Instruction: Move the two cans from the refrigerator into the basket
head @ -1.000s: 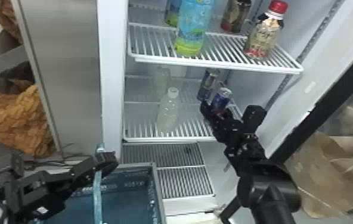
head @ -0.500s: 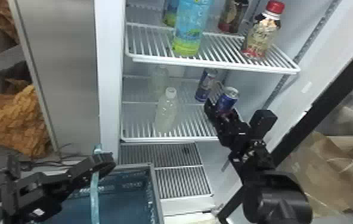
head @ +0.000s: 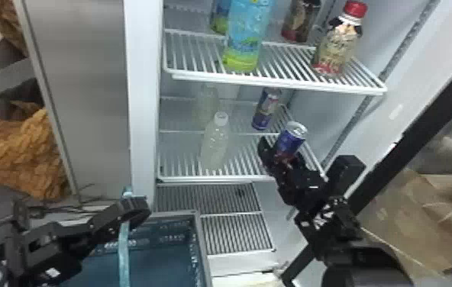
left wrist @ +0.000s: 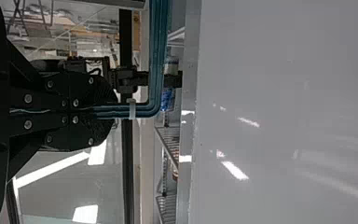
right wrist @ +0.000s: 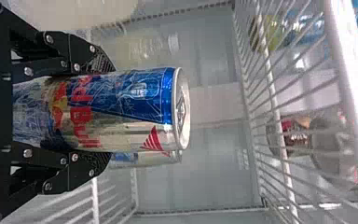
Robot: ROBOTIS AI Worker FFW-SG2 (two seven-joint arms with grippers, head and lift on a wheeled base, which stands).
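- Refrigerator shelf: one energy-drink can.
- My right end effector clamps second can, drawn outward for basket.
- Left end effector: clamped on handle.

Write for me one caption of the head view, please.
Right gripper holds one can in the refrigerator; left gripper is at the basket.

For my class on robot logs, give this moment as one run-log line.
right gripper: clamped on nearer can | left gripper: closed on basket handle | farther can: on lower shelf | both cans: outside basket
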